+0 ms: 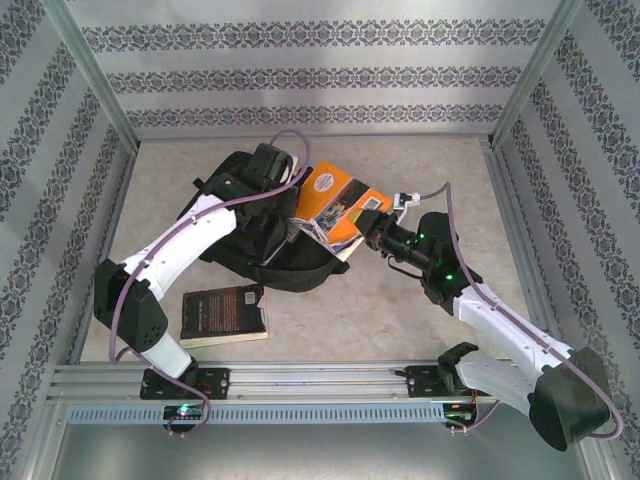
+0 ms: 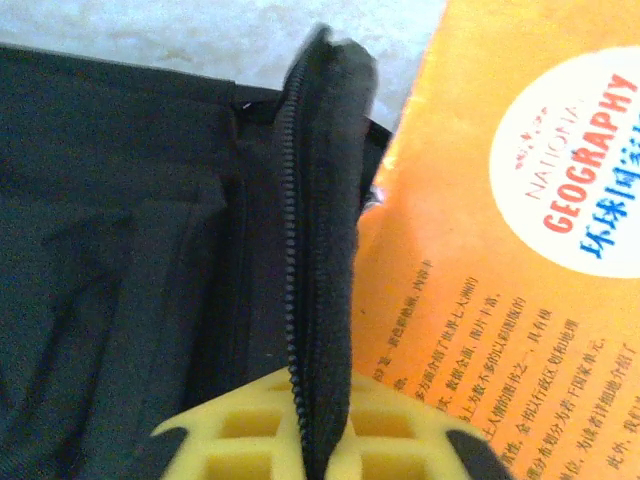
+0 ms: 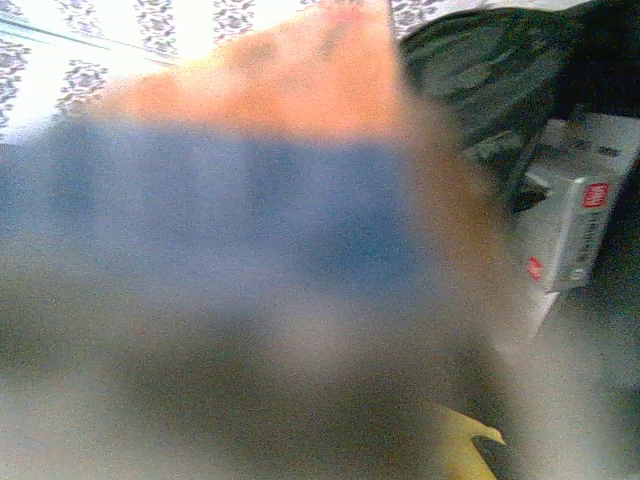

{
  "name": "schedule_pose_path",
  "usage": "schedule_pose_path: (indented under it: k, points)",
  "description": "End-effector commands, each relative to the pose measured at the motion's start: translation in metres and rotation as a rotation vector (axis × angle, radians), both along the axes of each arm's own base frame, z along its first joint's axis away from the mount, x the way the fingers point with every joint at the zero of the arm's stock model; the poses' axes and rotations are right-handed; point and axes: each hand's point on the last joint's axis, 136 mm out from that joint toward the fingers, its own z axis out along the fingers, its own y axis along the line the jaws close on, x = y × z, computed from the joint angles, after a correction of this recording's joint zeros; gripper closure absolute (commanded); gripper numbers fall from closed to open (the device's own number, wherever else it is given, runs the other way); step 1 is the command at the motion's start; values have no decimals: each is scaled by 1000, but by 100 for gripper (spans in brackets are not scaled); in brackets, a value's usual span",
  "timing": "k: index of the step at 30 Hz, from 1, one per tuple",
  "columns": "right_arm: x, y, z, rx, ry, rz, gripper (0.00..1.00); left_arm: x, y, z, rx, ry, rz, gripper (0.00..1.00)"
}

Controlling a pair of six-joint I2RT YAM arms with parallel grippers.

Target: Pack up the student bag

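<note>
The student bag [image 1: 262,248], a large black backpack, lies in the middle of the table. My left gripper [image 2: 322,430] is shut on the bag's zippered opening edge [image 2: 322,200], with the fabric pinched between the yellow fingers [image 2: 400,435]. From above, the left gripper [image 1: 293,192] sits at the bag's top right. An orange geography book [image 1: 340,205] stands tilted at the bag's opening, and my right gripper [image 1: 368,232] is shut on its lower right edge. The book's orange cover [image 2: 500,260] lies right beside the held edge. Close to the right wrist camera the book [image 3: 250,180] is a blur.
A dark-covered book [image 1: 225,312] lies flat on the table in front of the bag, near the left arm's base. Patterned walls and metal frame posts [image 1: 95,85] enclose the table. The left arm's white link [image 3: 575,215] appears beyond the book.
</note>
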Motion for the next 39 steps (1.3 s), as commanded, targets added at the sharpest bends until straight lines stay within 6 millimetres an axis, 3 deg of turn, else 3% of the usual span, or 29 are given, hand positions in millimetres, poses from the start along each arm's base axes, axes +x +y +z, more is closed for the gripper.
schedule_pose_path:
  k: [1,7,11,18,23,33,39]
  points:
    - [-9,-9,24,-43,-128,-30,100,10,8,34,-43,-88,33,100]
    - [-21,-14,-4,-120,-82,-17,100,6,33,96,-21,-241,96,100]
    - [-25,-12,-21,-116,-46,-10,100,3,36,118,-37,-293,95,100]
    - [-23,3,-23,-104,-43,38,100,3,39,124,-15,-311,94,100]
    - [-13,13,-7,-55,-67,51,100,4,35,123,-27,-305,81,100]
    - [19,64,19,79,-49,138,100,5,32,130,-37,-310,67,100]
    - [42,93,12,155,9,165,100,6,27,142,-55,-323,47,100]
